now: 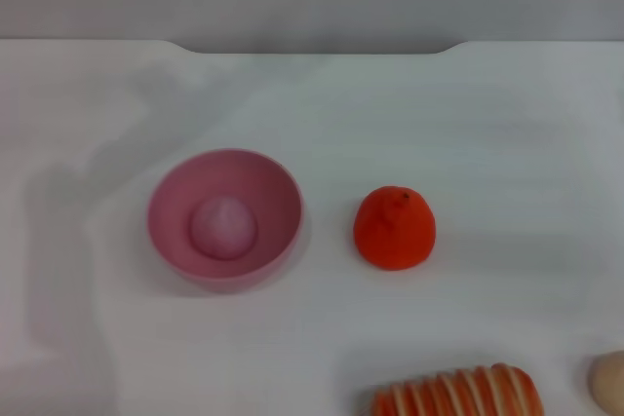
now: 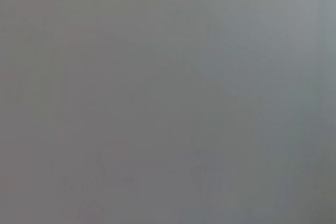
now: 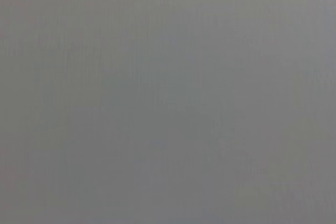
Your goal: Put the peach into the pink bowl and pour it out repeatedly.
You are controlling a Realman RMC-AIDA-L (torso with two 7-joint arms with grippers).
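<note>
Neither gripper appears in any view; both wrist cameras return only a flat grey field, so whether the pincers stand wide, narrow or closed on something cannot be told. One small peach (image 1: pixel 223 227), round and pale pink-mauve with a soft, matte skin, sits at the bottom of the pink bowl (image 1: pixel 268 182), the bowl's only content. That bowl, deep, round and smooth matte plastic, stands upright on the white table (image 1: pixel 507 133), left of centre in the head view. Just to its right, apart from it, rests a larger orange-red fruit (image 1: pixel 394 228), roughly round with a tiny dark spot on top. Along the near edge lies a ribbed, orange-and-cream striped item (image 1: pixel 458 392), cut off by the frame, and a pale beige rounded thing (image 1: pixel 609 382) at the right corner.
</note>
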